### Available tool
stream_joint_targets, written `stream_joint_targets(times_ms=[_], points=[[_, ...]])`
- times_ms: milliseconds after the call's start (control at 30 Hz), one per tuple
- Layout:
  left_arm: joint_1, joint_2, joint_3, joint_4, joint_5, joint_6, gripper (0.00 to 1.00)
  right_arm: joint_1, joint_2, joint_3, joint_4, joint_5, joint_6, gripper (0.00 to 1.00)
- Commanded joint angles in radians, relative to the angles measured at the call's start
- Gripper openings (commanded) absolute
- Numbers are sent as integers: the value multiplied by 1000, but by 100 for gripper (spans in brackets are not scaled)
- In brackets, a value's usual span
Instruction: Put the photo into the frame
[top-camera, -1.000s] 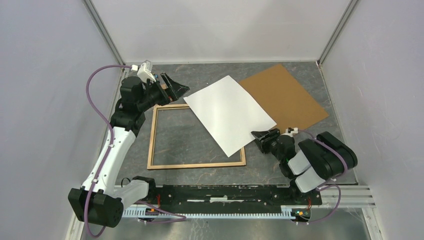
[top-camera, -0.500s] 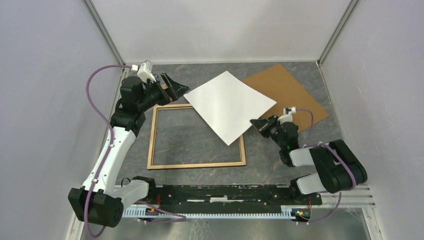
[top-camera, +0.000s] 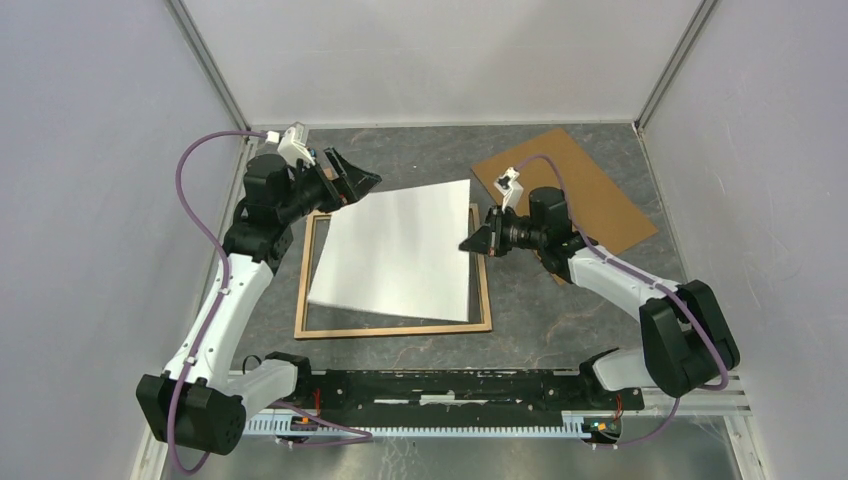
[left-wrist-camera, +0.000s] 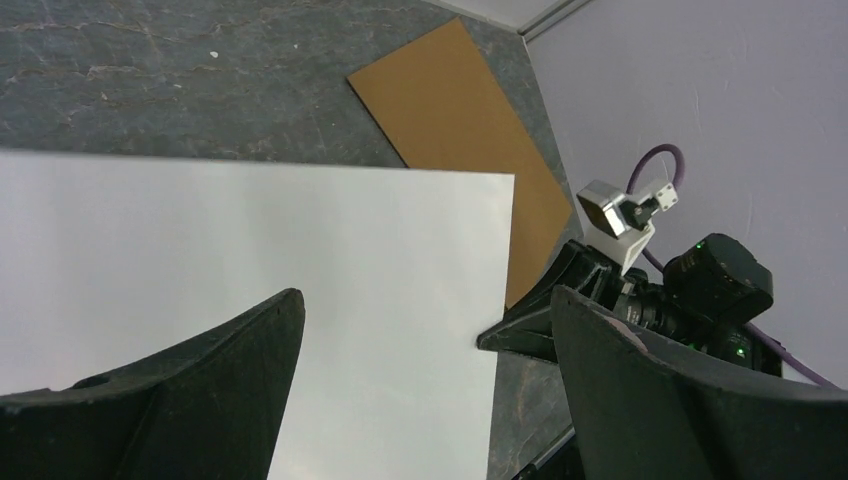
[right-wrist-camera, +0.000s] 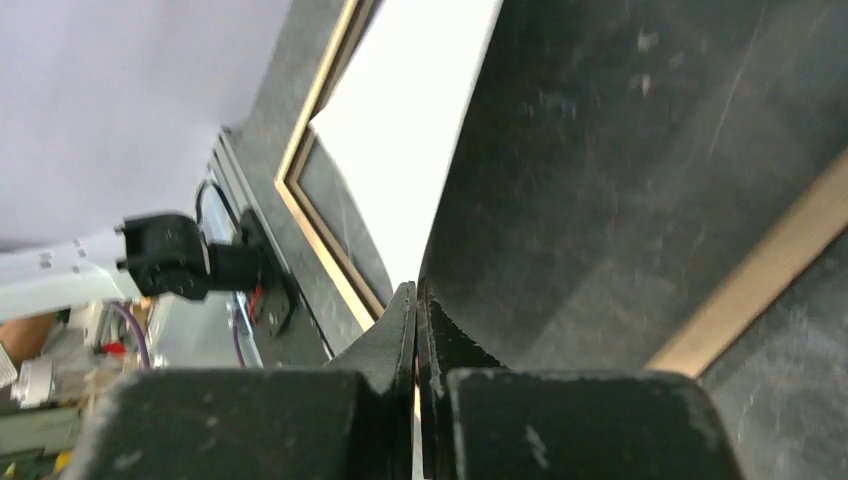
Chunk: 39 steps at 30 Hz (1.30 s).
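The photo (top-camera: 395, 255), white side up, hangs slanted over the light wood frame (top-camera: 400, 328) and covers most of its opening. My right gripper (top-camera: 472, 243) is shut on the middle of the photo's right edge and holds that edge raised. In the right wrist view the jaws (right-wrist-camera: 415, 300) pinch the sheet edge-on, with the white face (right-wrist-camera: 420, 120) to the left and a frame rail (right-wrist-camera: 325, 235) beyond. My left gripper (top-camera: 362, 183) stands open by the photo's far left corner. In its own view the fingers (left-wrist-camera: 425, 310) straddle the white sheet (left-wrist-camera: 250, 250) without touching it.
The brown cardboard board (top-camera: 590, 190) lies flat at the back right, behind the right arm, and also shows in the left wrist view as a brown board (left-wrist-camera: 450, 100). Grey walls close in on the left, back and right. The arms' base rail (top-camera: 430, 385) runs along the near edge.
The right gripper swung the photo leftward, from above the cardboard to over the frame, turning it as the arm stretched out. The left arm has stayed still and open.
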Motion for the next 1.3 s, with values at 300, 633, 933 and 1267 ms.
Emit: stream_joint_targets(times_ms=[300,633,933,1267], points=[[-14,-7,-1,44,-5,3,98,-101,150,65,-295,-99,-235,0],[-24,9,6,44,21,-3,98,-92,376,329,-537,-120,-436,0],[-31,19,-2,45,-12,9,98,-61,440,408,-548,-108,-447,0],[-31,6,-8,42,-44,31,98,-24,503,479,-559,-80,-452,0]])
